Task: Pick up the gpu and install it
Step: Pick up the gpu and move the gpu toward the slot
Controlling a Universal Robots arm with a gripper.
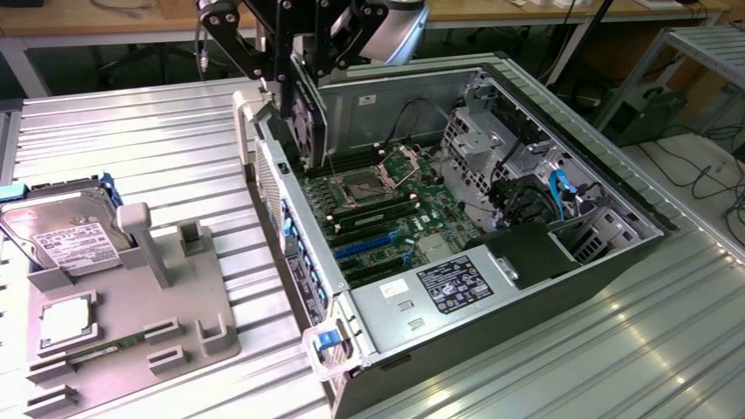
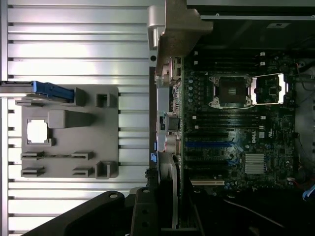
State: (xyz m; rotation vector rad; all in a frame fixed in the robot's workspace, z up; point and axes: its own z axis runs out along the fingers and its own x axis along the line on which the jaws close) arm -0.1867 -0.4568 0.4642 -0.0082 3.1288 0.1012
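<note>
The gpu is a dark flat card hanging on edge from my gripper, which is shut on its upper part. It hovers over the rear corner of the open computer case, at the exterior view's left side of the case, above the motherboard. In the wrist view I see the gpu edge-on, running out from the gripper along the case's rear wall. It lies beside the blue expansion slots. The card's lower edge is clear of the board.
A grey parts fixture lies on the ribbed metal table at the exterior view's left. It holds a silver hard drive, a square chip and a memory stick. Inside the case are the CPU socket, cables and a power supply.
</note>
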